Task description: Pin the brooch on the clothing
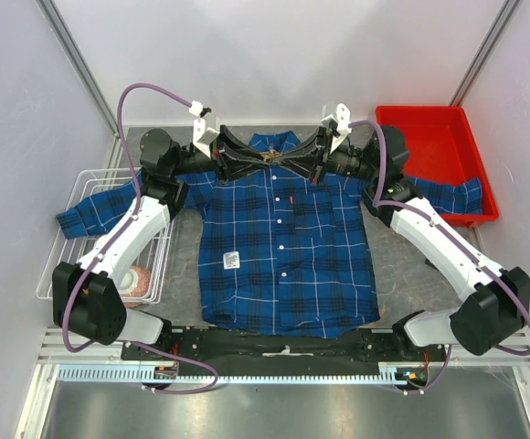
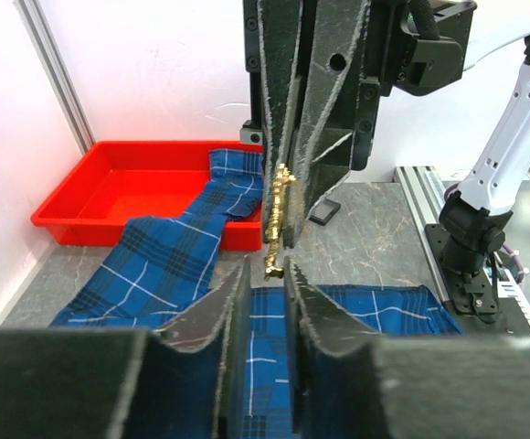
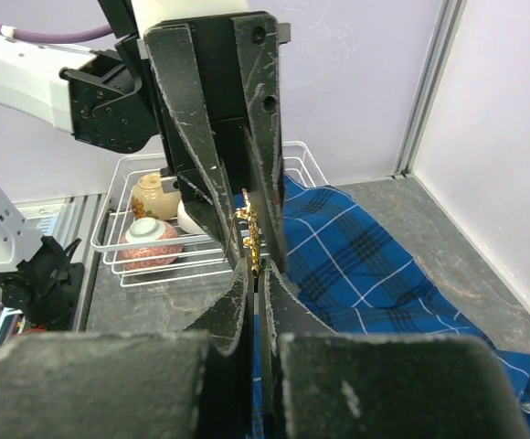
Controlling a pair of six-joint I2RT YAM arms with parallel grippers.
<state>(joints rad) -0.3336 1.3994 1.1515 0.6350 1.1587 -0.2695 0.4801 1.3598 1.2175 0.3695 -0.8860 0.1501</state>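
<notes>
Right hand (image 3: 257, 274) pinched shut on brooch (image 3: 250, 236), gold leaf held edge-on and upright at its tips. Left hand (image 2: 267, 273) faces it tip to tip, jaws narrowly parted around the brooch's free end; can't tell if the pads touch it. Both hands meet over the collar of the shirt (image 1: 283, 247), brooch held above the fabric, not pinned. Shirt lies flat, front up, on worktop (image 1: 402, 265), collar at the far side. Sleeve on the right runs into red bin (image 1: 429, 112); sleeve on the left lies over wire basket (image 1: 80, 176). Basket holds bowls (image 3: 151, 242), well apart from the hands.
</notes>
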